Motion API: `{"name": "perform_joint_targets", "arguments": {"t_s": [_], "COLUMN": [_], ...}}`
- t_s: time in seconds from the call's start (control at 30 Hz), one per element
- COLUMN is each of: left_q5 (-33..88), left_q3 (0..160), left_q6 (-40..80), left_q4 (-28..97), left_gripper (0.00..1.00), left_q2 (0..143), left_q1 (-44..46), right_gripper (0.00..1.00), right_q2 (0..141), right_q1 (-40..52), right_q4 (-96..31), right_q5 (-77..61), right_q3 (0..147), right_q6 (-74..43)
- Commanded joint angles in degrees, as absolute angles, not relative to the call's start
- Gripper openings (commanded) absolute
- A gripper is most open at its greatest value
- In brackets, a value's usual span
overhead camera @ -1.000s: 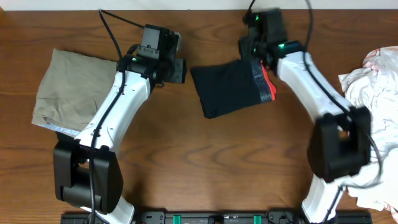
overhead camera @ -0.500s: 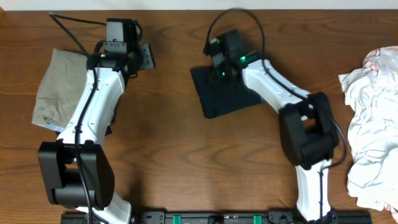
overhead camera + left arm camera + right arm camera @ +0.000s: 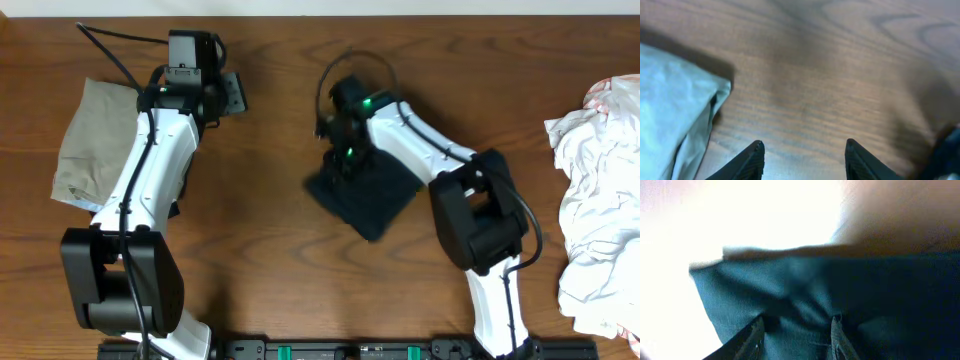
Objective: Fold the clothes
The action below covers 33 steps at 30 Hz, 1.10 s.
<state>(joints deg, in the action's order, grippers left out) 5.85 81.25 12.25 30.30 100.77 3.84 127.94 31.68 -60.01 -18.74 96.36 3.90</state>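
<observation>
Overhead view: the black trousers (image 3: pixel 368 195) are seen gathered into a compact, several-layered bundle near the middle of the table (image 3: pixel 280 270), lying askew with one corner pointing toward the robot's base. No leg is seen trailing and the waistband is not shown, so the folding is judged to be largely done. What is left, by that reading, is for the bundle to be squared up, released and perhaps set aside.

The right hand (image 3: pixel 345 152) is pressed onto the far corner of the trousers. From the right wrist camera its fingers (image 3: pixel 756 336) are seen partly apart, with dark cloth beneath and between them. That picture is blurred and washed out by glare, so it cannot be told whether a fold is pinched or merely pushed.

The left hand (image 3: pixel 232 95) is held well to the left of the trousers and beyond them. Its fingers are parted with nothing but bare wood between them, as shown by the left wrist camera.

A khaki garment (image 3: pixel 90 150), folded flat, is laid farther left of the trousers, while white fabrics (image 3: pixel 600 200) are heaped, unfolded, well to the right of the trousers.
</observation>
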Motion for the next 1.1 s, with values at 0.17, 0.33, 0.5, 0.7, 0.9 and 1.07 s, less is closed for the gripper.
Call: {"name": "perform_joint_targets", "arguments": {"t_s": [0.17, 0.33, 0.5, 0.7, 0.9, 1.07], "left_q5": [14.7, 19.2, 26.8, 31.1, 30.9, 30.9], "left_q3": [81.0, 81.0, 81.0, 80.9, 80.8, 80.8], "left_q6": [13.0, 13.0, 7.7, 0.7, -5.6, -5.6], "left_q4": [39.9, 45.1, 47.0, 48.0, 47.9, 48.4], "left_gripper": [0.53, 0.68, 0.76, 0.92, 0.98, 0.99], "left_q2": [100.9, 100.9, 100.9, 101.7, 105.5, 111.2], "left_q1": [3.7, 3.7, 4.1, 8.0, 12.6, 14.2], "right_gripper": [0.38, 0.43, 0.50, 0.55, 0.58, 0.58], "right_q2": [126.3, 114.4, 103.0, 97.2, 97.6, 97.8], "right_q1": [36.1, 35.4, 34.2, 32.2, 32.2, 31.2], "right_q4": [-68.9, -65.5, -64.1, -71.3, -74.0, -72.8], "right_q5": [-14.4, -11.7, -4.5, -4.3, -4.2, 1.3], "right_q3": [94.0, 94.0, 94.0, 94.0, 91.1, 84.3], "right_q6": [5.8, 3.3, -1.6, -7.8, -8.8, -15.3]}}
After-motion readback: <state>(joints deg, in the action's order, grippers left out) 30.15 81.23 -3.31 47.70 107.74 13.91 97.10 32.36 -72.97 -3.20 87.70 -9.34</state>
